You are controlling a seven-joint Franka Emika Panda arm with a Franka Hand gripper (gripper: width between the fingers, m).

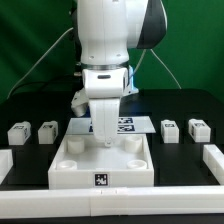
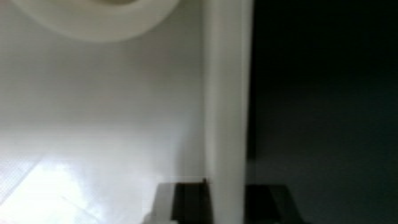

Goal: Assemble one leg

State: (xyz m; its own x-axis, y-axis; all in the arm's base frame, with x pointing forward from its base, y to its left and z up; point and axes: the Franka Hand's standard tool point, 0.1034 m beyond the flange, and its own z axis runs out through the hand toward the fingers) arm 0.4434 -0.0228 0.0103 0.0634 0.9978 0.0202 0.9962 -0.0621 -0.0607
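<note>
The large white square tabletop (image 1: 75, 170) lies at the front middle, with round corner sockets (image 1: 133, 160). My gripper (image 1: 104, 138) stands straight down on its far rim. In the wrist view the gripper (image 2: 226, 192) has its dark fingers (image 2: 185, 203) on either side of the tabletop's raised rim (image 2: 224, 100), pressed against it. Several legs, small white blocks with tags, lie apart from the gripper: two on the exterior view's left (image 1: 18, 131) (image 1: 47, 130) and two on its right (image 1: 170, 128) (image 1: 199, 128).
The marker board (image 1: 122, 125) lies just behind the tabletop, partly hidden by my arm. White wall pieces stand on the left (image 1: 5, 160), on the right (image 1: 212, 157) and along the front (image 1: 40, 197). A round socket (image 2: 116, 12) shows in the wrist view.
</note>
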